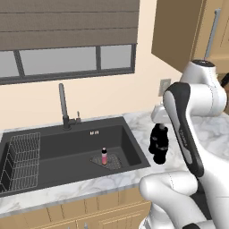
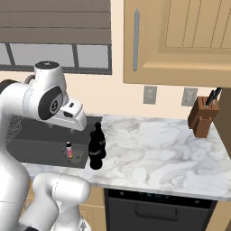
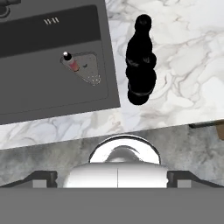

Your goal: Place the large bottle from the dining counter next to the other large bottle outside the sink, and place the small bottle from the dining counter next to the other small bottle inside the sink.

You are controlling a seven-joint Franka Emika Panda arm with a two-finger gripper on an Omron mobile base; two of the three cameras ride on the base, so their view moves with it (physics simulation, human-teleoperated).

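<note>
Two large bottles (image 2: pixel 96 149), black and cola-shaped, stand upright close together on the marble counter just right of the sink (image 1: pixel 53 147). They also show as large bottles (image 1: pixel 159 144) partly behind my arm, and from above as large bottles (image 3: pixel 140 65). The other small bottle (image 1: pixel 104 156), pink-red with a dark cap, stands on the drain mat in the basin, seen too as the small bottle (image 3: pixel 72 62). My gripper (image 3: pixel 112 178) hangs high above the counter's front edge near the black pair, open and holding nothing. The small bottle from the dining counter and that counter are out of view.
A wire rack (image 1: pixel 21 162) fills the sink's left end and a tall dark faucet (image 1: pixel 63 107) rises behind the basin. A wooden knife block (image 2: pixel 204 116) stands at the counter's back right. Upper cabinets (image 2: pixel 180 40) hang over the marble counter (image 2: pixel 153 153).
</note>
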